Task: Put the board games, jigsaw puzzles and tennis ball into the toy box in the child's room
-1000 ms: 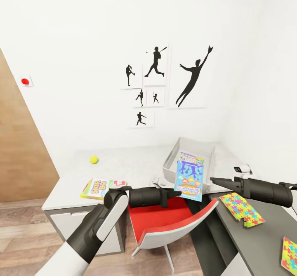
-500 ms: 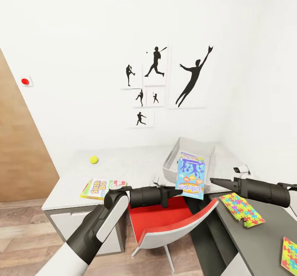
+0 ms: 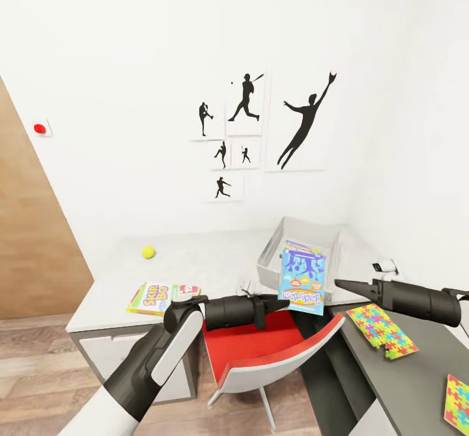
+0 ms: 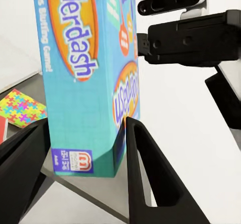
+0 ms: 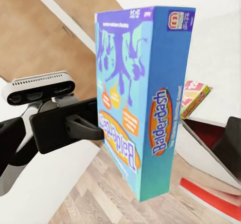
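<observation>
- Head view: the left gripper (image 3: 279, 301) grips the blue board game (image 3: 301, 280) by its lower edge. The box stands upright, its long axis near vertical, over the near rim of the toy box (image 3: 268, 255).
- Head view: a second board game (image 3: 303, 249) already lies inside the toy box. The bin lies just beyond and below the held box, but the next move is judged to be a short move right, to bring the box to the right gripper, still upright.
- Head view: the right gripper (image 3: 340, 284) points at the box from its other side, close to it; contact cannot be told here. The yellow-green board game (image 3: 163, 297) and tennis ball (image 3: 148, 251) rest on the table (image 3: 215, 260); two jigsaw puzzles (image 3: 382, 330) lie on the dark section.
- Left wrist view: the two fingers (image 4: 143, 184) bracket the bottom of the blue board game (image 4: 85, 78), closed against its faces.
- Right wrist view: the blue board game (image 5: 133, 96) stands ahead. One dark finger (image 5: 230, 143) shows clear of the box, so this gripper appears open and empty. The left arm is the carrier.
</observation>
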You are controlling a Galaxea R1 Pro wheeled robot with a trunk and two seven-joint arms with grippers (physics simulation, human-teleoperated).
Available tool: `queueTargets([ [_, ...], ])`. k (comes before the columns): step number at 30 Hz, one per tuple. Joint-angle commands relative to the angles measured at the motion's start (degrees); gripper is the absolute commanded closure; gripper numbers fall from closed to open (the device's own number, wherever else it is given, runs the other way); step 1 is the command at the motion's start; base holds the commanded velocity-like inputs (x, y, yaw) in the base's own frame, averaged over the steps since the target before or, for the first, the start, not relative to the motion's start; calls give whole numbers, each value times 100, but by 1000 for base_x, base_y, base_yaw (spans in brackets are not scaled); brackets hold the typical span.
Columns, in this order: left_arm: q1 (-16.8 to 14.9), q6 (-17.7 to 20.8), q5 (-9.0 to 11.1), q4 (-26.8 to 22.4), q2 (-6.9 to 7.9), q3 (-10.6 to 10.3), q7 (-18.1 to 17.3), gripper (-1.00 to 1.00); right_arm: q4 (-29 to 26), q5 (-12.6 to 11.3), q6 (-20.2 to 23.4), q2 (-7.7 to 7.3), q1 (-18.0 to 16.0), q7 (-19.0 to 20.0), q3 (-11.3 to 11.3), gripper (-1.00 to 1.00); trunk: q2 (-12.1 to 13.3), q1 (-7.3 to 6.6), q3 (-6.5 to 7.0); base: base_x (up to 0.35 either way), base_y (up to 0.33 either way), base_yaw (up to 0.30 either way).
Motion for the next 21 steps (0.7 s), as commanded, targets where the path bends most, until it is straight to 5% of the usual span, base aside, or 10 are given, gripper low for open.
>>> queueTargets([
  [1,-3,37,36,-2,-1,1,-7,100,0,15,19,-1,-6,25,-20,-100,-13,4,-13,0,0,0],
  [9,6,25,32,-18,-9,-36,-72,100,4,15,19,-1,-6,22,-89,-100,-13,4,-13,0,0,0],
  [21,6,-194,35,-8,-22,-456,-135,100,5,15,19,5,-6,20,-104,-100,-13,4,-13,0,0,0],
])
